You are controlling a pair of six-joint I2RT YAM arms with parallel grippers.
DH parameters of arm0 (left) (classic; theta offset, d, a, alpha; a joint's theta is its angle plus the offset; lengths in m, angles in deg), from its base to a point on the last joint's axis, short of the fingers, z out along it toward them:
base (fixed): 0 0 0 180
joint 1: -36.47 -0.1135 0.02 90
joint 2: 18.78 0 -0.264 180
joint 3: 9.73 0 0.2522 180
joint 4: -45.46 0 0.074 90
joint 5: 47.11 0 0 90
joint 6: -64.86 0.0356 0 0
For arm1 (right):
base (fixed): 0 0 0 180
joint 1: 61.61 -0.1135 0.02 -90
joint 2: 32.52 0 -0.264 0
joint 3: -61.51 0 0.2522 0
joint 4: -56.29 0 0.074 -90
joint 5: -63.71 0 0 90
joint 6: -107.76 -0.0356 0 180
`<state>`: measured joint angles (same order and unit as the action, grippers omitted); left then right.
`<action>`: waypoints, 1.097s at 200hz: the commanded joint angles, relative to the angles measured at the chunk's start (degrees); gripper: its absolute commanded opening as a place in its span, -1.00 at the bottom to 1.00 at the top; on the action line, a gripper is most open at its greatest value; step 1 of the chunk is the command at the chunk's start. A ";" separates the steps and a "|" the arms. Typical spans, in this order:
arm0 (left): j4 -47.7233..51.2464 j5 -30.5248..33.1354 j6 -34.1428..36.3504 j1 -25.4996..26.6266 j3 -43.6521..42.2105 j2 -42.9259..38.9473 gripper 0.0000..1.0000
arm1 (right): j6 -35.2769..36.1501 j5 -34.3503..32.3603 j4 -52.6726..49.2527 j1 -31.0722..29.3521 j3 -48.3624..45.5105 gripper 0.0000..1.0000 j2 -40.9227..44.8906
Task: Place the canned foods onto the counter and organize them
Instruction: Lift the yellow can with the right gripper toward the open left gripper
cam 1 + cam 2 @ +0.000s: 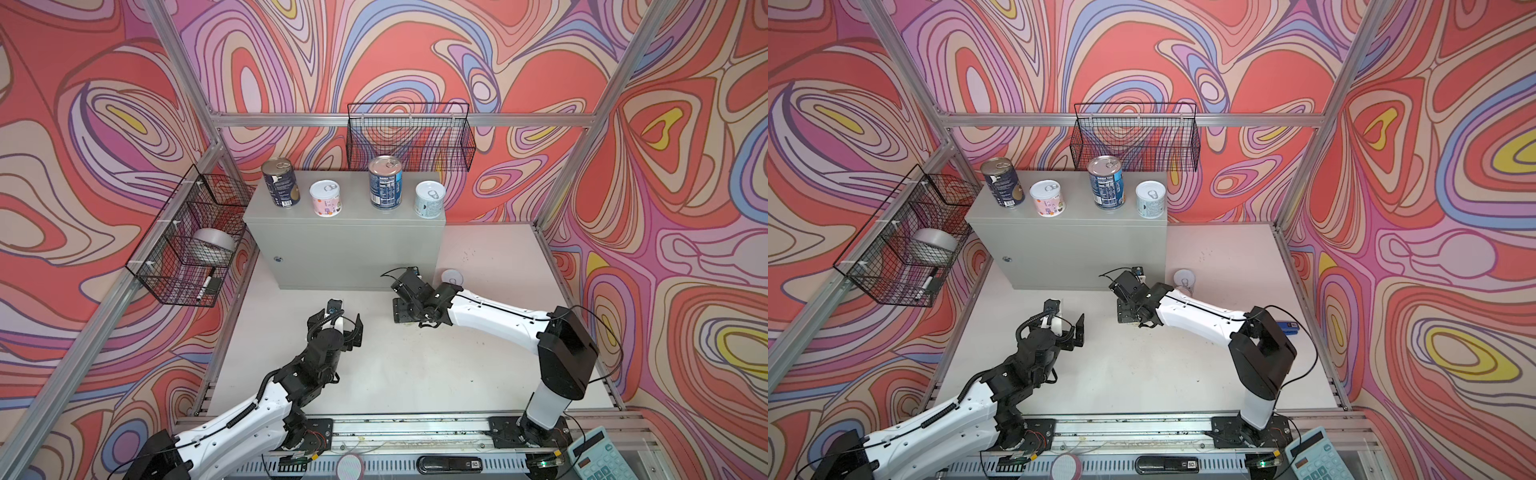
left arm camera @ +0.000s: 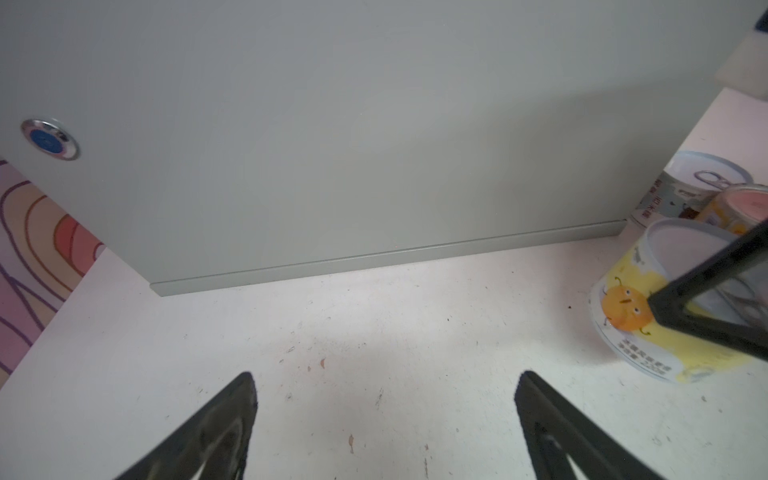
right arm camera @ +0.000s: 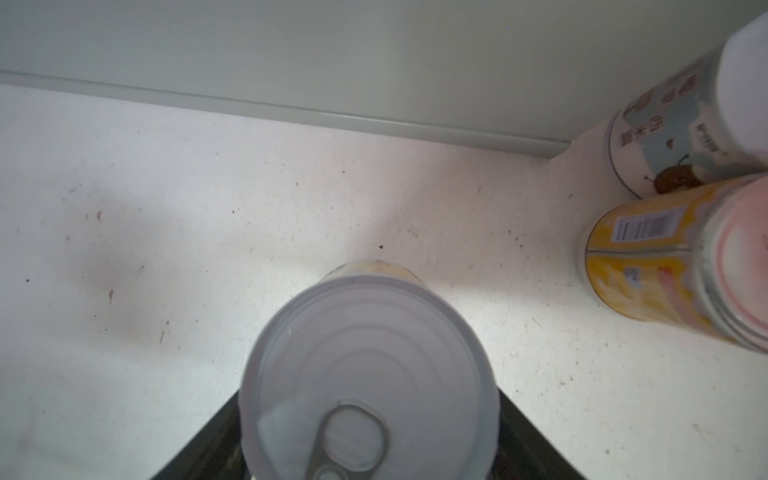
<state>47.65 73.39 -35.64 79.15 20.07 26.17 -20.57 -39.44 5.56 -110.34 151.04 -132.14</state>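
On the grey counter [image 1: 345, 249] stand a tall dark blue can [image 1: 281, 183], a pink can [image 1: 325, 198], a second tall blue can [image 1: 385, 182] and a pale-blue can [image 1: 429, 198]. My right gripper [image 1: 401, 309] is low over the white tabletop by the counter's front right corner, shut on an upright yellow can [image 2: 636, 307], whose lid [image 3: 370, 374] fills the gap between the jaws. Just beyond stand an orange can [image 3: 665, 266] and a white can [image 1: 452, 276]. My left gripper [image 1: 347, 322] hovers open and empty before the counter's front [image 2: 332, 145].
A black wire basket [image 1: 187, 237] on the left wall holds a grey tape roll [image 1: 212, 245] and a marker. Another wire basket [image 1: 409, 137] hangs on the back wall above the counter. A calculator [image 1: 598, 457] lies at the front right by the arm rail.
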 commanded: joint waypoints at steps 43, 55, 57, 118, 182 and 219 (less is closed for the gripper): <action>-3.21 -19.67 3.74 -0.29 1.28 1.46 1.00 | 2.41 -0.78 -1.55 1.55 2.15 -0.10 5.67; -3.92 -22.40 3.99 -0.31 1.07 1.30 1.00 | 2.73 -1.36 -1.90 1.59 2.36 -0.10 6.46; -4.08 -22.76 4.00 -0.31 1.03 1.29 1.00 | 2.73 -1.44 -1.95 1.61 2.43 -0.10 6.56; -8.19 -37.38 5.93 -0.31 0.05 1.91 0.93 | 4.13 3.06 -1.08 1.67 4.56 -0.09 7.72; -13.69 -45.09 4.16 -0.31 0.65 7.88 0.74 | 5.28 11.85 1.21 1.63 2.89 -0.06 8.88; -13.62 -43.86 4.09 -0.31 1.09 9.24 0.63 | 6.89 15.36 1.93 1.62 1.54 -0.02 9.64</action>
<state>36.81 30.16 -31.23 79.15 20.07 35.19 -15.43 -27.63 3.74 -108.79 153.05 -125.78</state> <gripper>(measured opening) 0.842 0.763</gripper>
